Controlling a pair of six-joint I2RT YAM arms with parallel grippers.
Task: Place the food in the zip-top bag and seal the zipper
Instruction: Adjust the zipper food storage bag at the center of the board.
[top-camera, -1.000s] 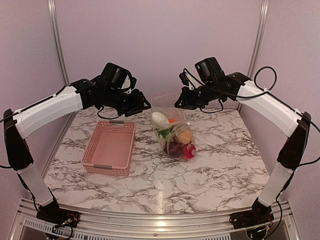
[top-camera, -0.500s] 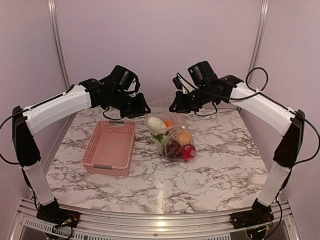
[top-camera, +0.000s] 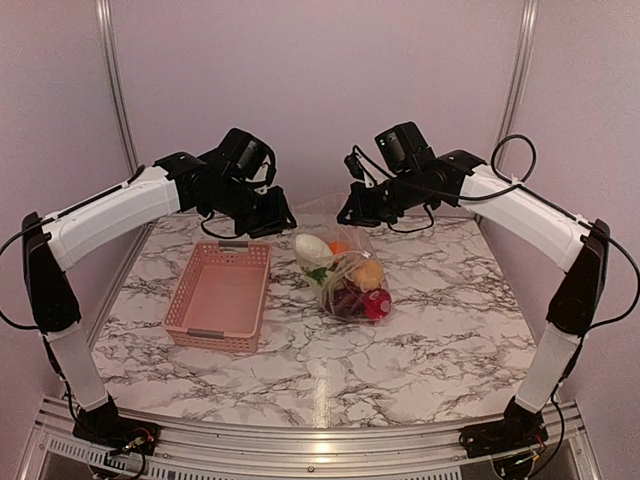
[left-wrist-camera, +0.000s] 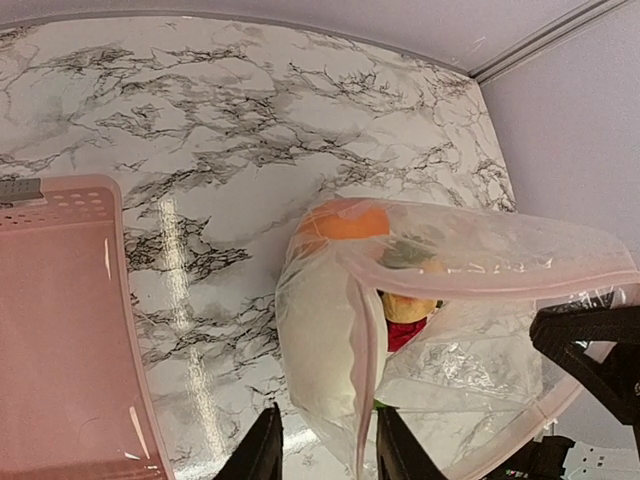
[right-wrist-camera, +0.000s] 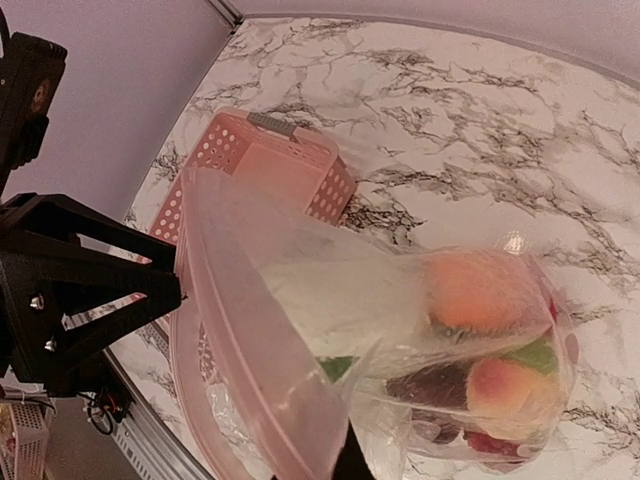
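Left wrist view: floppy, slippery bag (left-wrist-camera: 470, 350) of food (left-wrist-camera: 345, 222), best held by zipper (left-wrist-camera: 362, 350); right gripper (top-camera: 347, 214) clamped there, left gripper (left-wrist-camera: 328, 435) spread astride.

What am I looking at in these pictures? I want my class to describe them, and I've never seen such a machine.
Two robot arms are bolted at the near edge of a marble table, each ending in a two-finger gripper. One picture looks down from above and behind them; the other two come from cameras on the wrists. On the table lie a pink basket and a clear zip-top bag holding toy food. The right gripper pinches the rim of the bag's mouth and holds it up. The left gripper is at the opposite rim, which runs between its fingers; whether they are clamped is unclear. The mouth is open, not sealed.
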